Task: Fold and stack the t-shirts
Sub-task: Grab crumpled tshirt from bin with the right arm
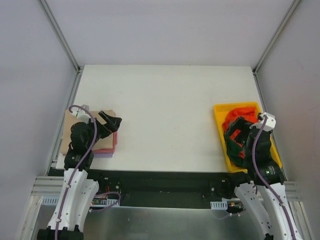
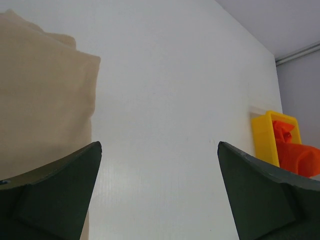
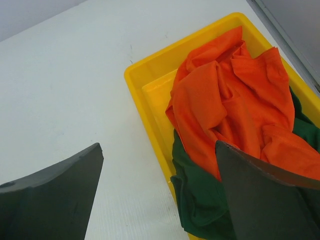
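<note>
A crumpled orange-red t-shirt (image 3: 235,95) lies on a dark green t-shirt (image 3: 200,200) in the yellow tray (image 3: 145,85) at the table's right; both show from above, orange (image 1: 240,116) over green (image 1: 234,147). My right gripper (image 3: 159,150) is open and empty, above the tray's near left rim; it also shows in the top view (image 1: 239,131). At the left, a folded tan t-shirt (image 1: 70,131) tops a pink one (image 1: 114,141) and a lavender one (image 1: 104,154). My left gripper (image 1: 111,122) is open and empty over the stack's right edge; its wrist view shows the tan shirt (image 2: 40,95).
The white table (image 1: 165,110) is walled by grey panels at left, right and back. The yellow tray (image 1: 219,111) sits by the right wall. The arm bases and cables run along the near edge.
</note>
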You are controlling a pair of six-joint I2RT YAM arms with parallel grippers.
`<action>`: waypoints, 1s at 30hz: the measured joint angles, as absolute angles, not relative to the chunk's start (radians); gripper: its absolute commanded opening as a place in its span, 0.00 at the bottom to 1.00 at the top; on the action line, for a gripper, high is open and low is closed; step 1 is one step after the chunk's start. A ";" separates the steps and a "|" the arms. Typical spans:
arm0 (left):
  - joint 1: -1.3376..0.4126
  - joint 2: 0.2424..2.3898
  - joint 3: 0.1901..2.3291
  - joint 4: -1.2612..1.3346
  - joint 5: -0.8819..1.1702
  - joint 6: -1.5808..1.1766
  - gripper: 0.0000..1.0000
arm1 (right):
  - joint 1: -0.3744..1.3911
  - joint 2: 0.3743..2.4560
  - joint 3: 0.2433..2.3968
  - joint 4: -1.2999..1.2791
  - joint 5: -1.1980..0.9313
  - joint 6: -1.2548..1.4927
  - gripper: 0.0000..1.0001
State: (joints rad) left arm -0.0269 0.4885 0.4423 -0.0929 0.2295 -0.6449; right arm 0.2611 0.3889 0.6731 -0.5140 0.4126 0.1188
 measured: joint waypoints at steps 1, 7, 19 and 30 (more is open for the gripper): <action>-0.027 0.483 0.448 -0.125 0.226 -0.646 0.99 | 0.261 0.392 0.673 -0.524 0.416 0.119 0.96; -0.027 0.482 0.478 -0.226 0.224 -0.675 0.99 | 0.261 0.431 0.680 -0.546 0.413 0.099 0.96; -0.027 0.503 0.480 -0.312 0.226 -0.704 0.99 | 0.154 0.852 0.769 -0.595 0.490 0.124 0.96; -0.027 0.523 0.474 -0.333 0.225 -0.704 0.99 | -0.074 1.301 0.788 -0.421 0.407 0.167 0.75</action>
State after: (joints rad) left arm -0.0269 0.5228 0.4744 -0.3332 0.2253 -0.7040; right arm -0.0738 1.3014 0.7876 -0.4213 0.4072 0.1669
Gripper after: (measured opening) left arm 0.990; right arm 0.913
